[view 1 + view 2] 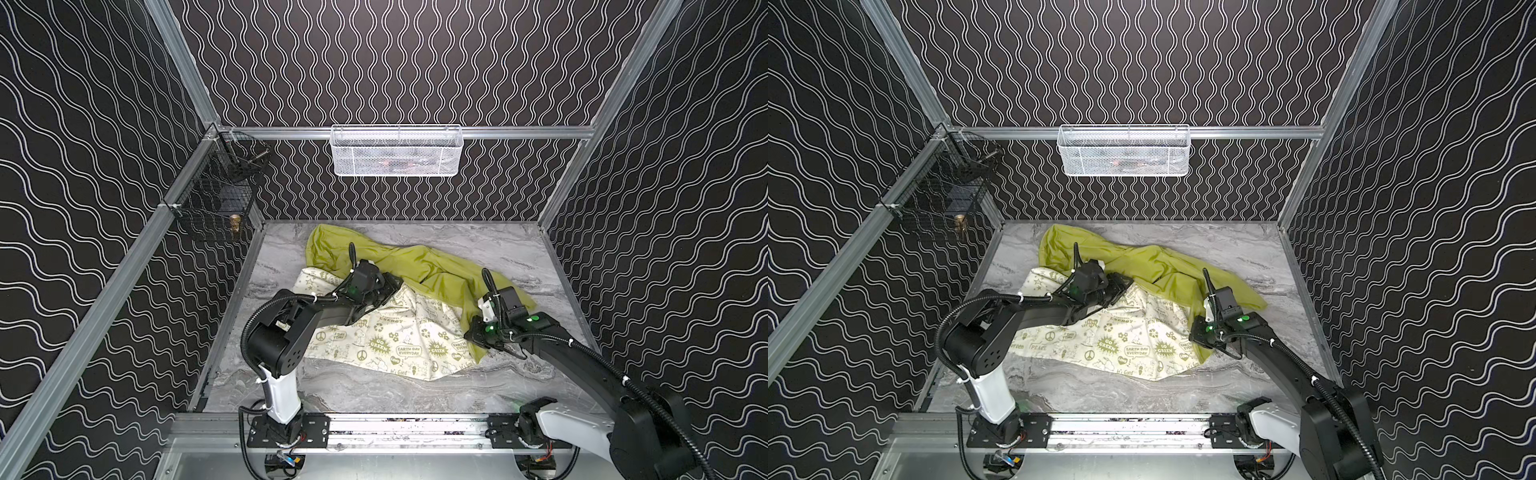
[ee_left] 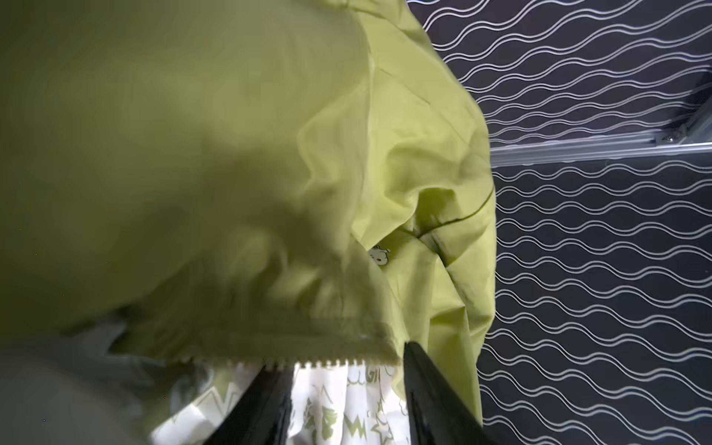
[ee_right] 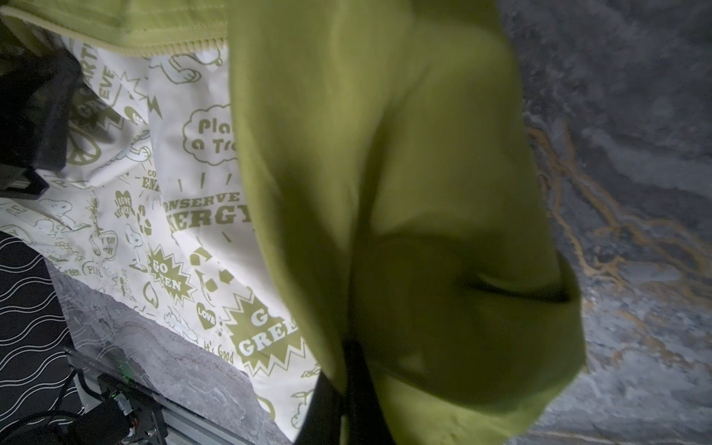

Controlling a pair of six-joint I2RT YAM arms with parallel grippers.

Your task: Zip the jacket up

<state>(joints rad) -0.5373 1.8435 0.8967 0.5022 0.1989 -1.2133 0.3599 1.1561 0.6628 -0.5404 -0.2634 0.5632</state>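
Note:
The lime-green jacket lies open and rumpled on the marble table, with its cream cartoon-printed lining facing up toward the front. My left gripper sits low on the jacket's upper left part. In the left wrist view its fingers stand apart, and the pale zipper teeth of a green front edge run across the left gripper's tips. My right gripper is shut on the green front edge at the jacket's right side.
A white mesh basket hangs on the back wall and a black wire basket on the left wall. Patterned walls close in three sides. An aluminium rail carrying both arm bases runs along the front edge.

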